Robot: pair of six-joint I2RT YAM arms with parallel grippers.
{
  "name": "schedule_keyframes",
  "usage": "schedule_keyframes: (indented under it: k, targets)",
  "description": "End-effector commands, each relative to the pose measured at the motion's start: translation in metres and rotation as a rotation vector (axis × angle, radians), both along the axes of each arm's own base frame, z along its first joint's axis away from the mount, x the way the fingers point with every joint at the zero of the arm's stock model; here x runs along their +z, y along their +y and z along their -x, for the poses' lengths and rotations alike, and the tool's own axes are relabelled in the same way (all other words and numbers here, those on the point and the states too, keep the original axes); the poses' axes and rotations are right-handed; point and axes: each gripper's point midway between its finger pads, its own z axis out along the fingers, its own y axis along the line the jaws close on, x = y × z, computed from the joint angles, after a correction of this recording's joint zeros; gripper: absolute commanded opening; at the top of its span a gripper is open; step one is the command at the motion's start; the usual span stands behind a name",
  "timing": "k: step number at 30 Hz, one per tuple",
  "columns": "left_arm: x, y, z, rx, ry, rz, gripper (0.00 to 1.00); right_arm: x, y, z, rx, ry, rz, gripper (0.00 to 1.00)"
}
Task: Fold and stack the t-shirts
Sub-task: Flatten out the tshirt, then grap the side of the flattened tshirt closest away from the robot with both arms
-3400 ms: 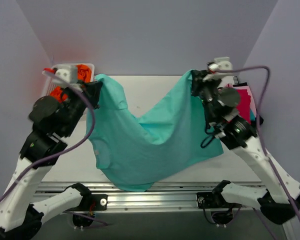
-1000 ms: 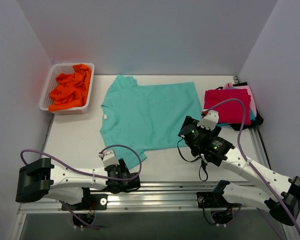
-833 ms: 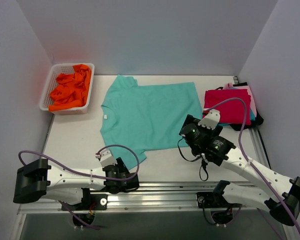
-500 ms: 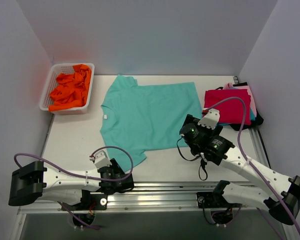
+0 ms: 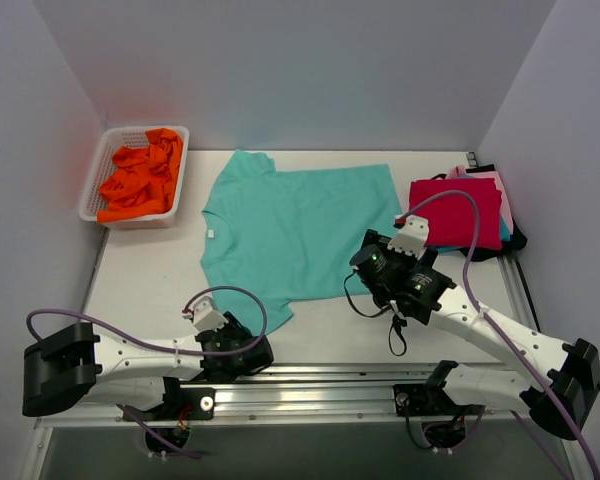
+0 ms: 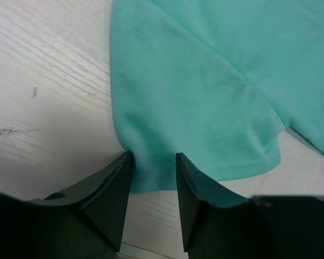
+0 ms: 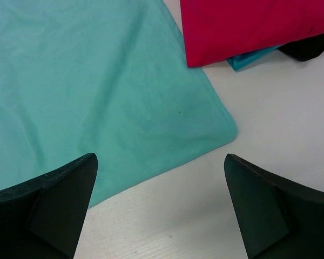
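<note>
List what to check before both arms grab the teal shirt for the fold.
1. Teal shirt spread flat on the table: ok.
2. Left gripper straddles the hem of the near sleeve: ok.
3. Left grip closed on that sleeve: not ok, jaws apart.
4. Right gripper open above the hem corner: ok.
5. Shirt apart from the folded stack: cannot tell.

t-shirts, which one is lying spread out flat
The teal t-shirt mid-table; the orange shirts sit bunched in the basket, the red shirt lies folded at right.
</note>
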Motion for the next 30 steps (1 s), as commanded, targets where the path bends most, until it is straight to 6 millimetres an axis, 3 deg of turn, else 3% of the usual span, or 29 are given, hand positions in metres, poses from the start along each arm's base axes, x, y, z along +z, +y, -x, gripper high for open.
schedule_keyframes:
  k: [1, 3, 5, 6, 9, 13, 17, 20, 21, 30]
  targets:
    - [-0.013, -0.012, 0.006, -0.04, 0.062, 0.031, 0.45, 0.02, -0.003, -0.006, -0.037, -0.055, 0.01, 1.0]
    - [-0.013, -0.011, 0.005, -0.036, 0.061, 0.032, 0.25, 0.021, -0.004, -0.006, -0.041, -0.056, 0.015, 1.0]
    - [-0.012, -0.009, 0.005, -0.031, 0.061, 0.034, 0.14, 0.02, -0.006, -0.005, -0.046, -0.054, 0.022, 1.0]
    - [-0.011, -0.007, 0.005, -0.027, 0.061, 0.034, 0.03, 0.02, -0.007, -0.005, -0.05, -0.053, 0.024, 1.0]
    - [-0.004, 0.0, 0.003, -0.016, 0.046, 0.021, 0.02, 0.01, -0.01, -0.007, -0.054, -0.021, 0.013, 1.0]
    - [0.008, 0.021, -0.004, 0.019, 0.015, -0.037, 0.02, -0.04, -0.02, -0.02, -0.022, 0.133, -0.046, 0.99]
    - [0.014, 0.028, -0.016, 0.012, -0.006, -0.027, 0.02, -0.08, -0.057, -0.02, -0.147, 0.231, -0.088, 0.99]
    - [0.017, 0.033, -0.023, 0.004, -0.02, -0.014, 0.02, -0.109, -0.078, -0.019, -0.196, 0.298, -0.232, 0.97]
    - [0.018, 0.035, -0.024, 0.006, -0.022, -0.015, 0.02, -0.114, -0.087, -0.019, -0.231, 0.304, -0.262, 0.96]
    - [0.029, 0.057, -0.045, 0.008, -0.05, -0.035, 0.02, -0.143, -0.093, -0.003, -0.34, 0.337, -0.311, 0.91]
